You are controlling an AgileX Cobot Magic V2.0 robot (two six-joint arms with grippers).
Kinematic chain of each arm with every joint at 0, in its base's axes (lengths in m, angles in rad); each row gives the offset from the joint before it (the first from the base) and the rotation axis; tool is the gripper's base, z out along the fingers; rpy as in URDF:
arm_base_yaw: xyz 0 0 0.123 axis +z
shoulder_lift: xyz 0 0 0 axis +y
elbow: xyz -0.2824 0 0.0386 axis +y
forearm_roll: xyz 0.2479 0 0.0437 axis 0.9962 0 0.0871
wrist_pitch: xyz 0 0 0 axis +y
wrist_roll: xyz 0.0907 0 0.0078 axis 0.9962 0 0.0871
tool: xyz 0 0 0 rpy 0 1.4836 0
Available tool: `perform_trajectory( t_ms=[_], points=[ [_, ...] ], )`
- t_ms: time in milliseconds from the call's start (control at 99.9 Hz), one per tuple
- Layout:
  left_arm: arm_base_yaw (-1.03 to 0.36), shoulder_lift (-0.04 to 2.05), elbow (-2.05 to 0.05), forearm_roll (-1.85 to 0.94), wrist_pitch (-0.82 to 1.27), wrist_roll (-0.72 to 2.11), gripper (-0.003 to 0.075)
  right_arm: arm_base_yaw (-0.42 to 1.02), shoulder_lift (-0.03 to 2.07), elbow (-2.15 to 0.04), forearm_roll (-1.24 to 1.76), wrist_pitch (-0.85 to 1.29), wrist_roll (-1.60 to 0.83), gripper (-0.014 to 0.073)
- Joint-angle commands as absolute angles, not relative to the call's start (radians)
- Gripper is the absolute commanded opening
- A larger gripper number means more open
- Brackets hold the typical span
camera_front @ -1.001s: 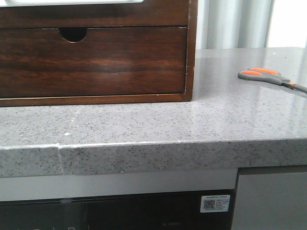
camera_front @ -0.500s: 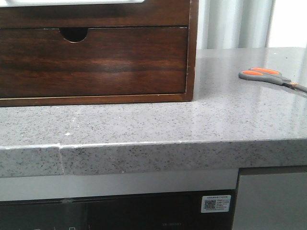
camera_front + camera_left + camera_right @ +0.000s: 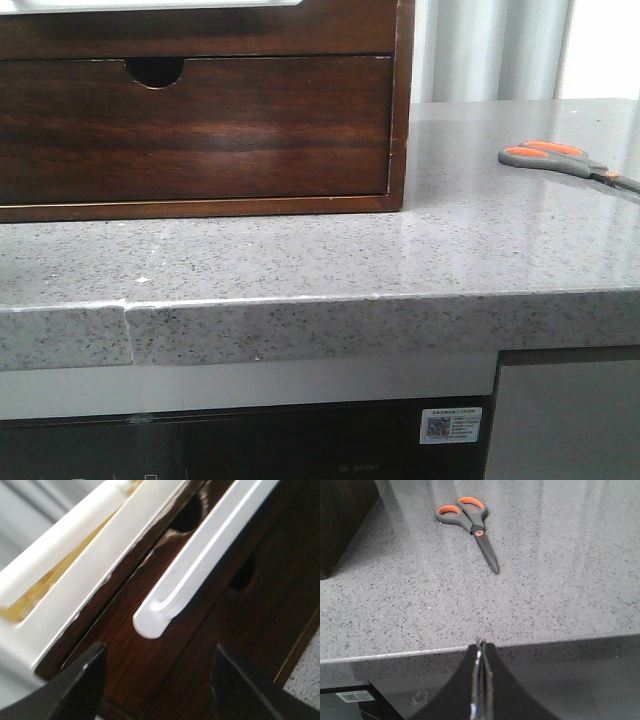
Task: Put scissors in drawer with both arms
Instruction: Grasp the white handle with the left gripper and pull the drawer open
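Nothing on the counter (image 3: 300, 260) has shifted; the light, stiff, flat-lying scissors (image 3: 468, 522) want pinching near the pivot, right gripper (image 3: 479, 680) closed, left gripper (image 3: 160, 690) open.

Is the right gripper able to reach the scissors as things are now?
Probably yes. The scissors lie flat on open counter ahead of the right gripper, with nothing between them. The fingers are shut, so they must open first.
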State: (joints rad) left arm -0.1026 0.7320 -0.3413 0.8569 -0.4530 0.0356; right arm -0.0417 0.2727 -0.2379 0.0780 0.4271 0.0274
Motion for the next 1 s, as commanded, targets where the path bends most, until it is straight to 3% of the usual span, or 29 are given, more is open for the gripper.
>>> perform_trajectory(
  t_ms=[0,681,771,941,991],
  points=[
    [-0.150,0.789,-0.415,0.885,-0.523,0.053,0.0428,-0.040,0.291,-0.269,0.080,0.344,0.022,-0.0055],
    [-0.247,1.107,-0.617,0.885,-0.534,0.264,0.0419,-0.040,0.291,-0.269,0.080,0.350,0.022,-0.0055],
    [-0.247,1.114,-0.619,0.885,-0.534,0.264,0.0344,-0.040,0.291,-0.269,0.080,0.353,0.022,-0.0055],
    [-0.247,1.114,-0.619,0.886,-0.534,0.264,0.0015,-0.040,0.291,-0.269,0.080,0.356,0.022,-0.0055],
    [-0.247,1.114,-0.619,0.888,-0.534,0.264,-0.0018,-0.040,0.291,-0.269,0.080,0.356,0.022,-0.0055]
  ],
)
